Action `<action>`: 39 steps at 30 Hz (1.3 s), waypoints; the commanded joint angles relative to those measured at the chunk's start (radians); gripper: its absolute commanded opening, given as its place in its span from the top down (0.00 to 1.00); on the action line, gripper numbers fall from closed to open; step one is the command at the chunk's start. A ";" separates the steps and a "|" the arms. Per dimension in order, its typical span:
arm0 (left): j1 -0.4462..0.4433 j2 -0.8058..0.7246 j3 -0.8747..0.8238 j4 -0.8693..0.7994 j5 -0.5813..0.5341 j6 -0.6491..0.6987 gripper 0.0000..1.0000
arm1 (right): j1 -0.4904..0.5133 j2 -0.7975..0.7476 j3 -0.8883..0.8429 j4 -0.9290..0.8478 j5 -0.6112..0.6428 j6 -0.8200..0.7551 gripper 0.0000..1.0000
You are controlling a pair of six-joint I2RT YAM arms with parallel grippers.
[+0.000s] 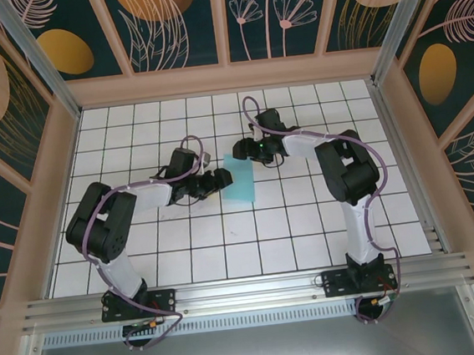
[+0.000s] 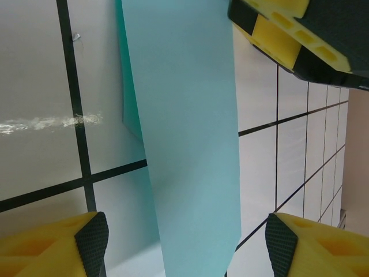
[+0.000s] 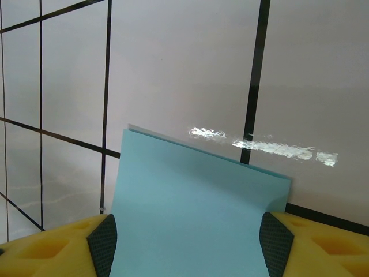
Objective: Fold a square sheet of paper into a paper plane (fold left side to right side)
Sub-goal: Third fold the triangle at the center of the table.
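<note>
Table surface: glossy white tiles divided by thin black grid lines.

Overhead view:
- The left arm, black joints with white links and a purple cable, reaches from the lower left toward the centre.
- The left gripper sits just beside the left edge of the sheet of paper.
- The sheet lies flat on the tiles at the centre of the frame. It is thin, smooth and light turquoise, a narrow upright rectangle.
- The right gripper stands at the sheet's top edge.
- The right arm bends away toward the lower right.

Left wrist view:
- The fingers are yellow blocks with black ribbed pads, one in each lower corner.
- The jaws stand apart, with bare tile between each pad and the paper.
- The sheet runs as a long band from top centre to bottom centre.
- A darker under-layer shows along the band's upper left edge, so the sheet is doubled over.
- The yellow-and-black right gripper sits in the upper right corner, just beside the band's far end.

Right wrist view:
- The pads sit at the lower left and lower right, jaws apart.
- The sheet fills the gap between them and extends up to mid frame.
- Its far edge is straight, with a second layer's edge just beyond it.
- Whether the pads touch the paper cannot be told.
</note>
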 commanded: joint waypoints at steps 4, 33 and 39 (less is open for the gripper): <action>0.004 0.057 0.032 0.101 0.085 -0.055 0.32 | 0.001 0.019 -0.036 0.007 -0.007 -0.023 0.30; -0.026 -0.014 -0.051 0.162 0.029 -0.231 0.95 | 0.068 -0.602 -0.569 0.364 0.242 -0.320 0.17; -0.034 -0.015 -0.057 0.173 0.036 -0.253 0.96 | 0.346 -0.758 -0.854 0.580 0.460 -0.442 0.17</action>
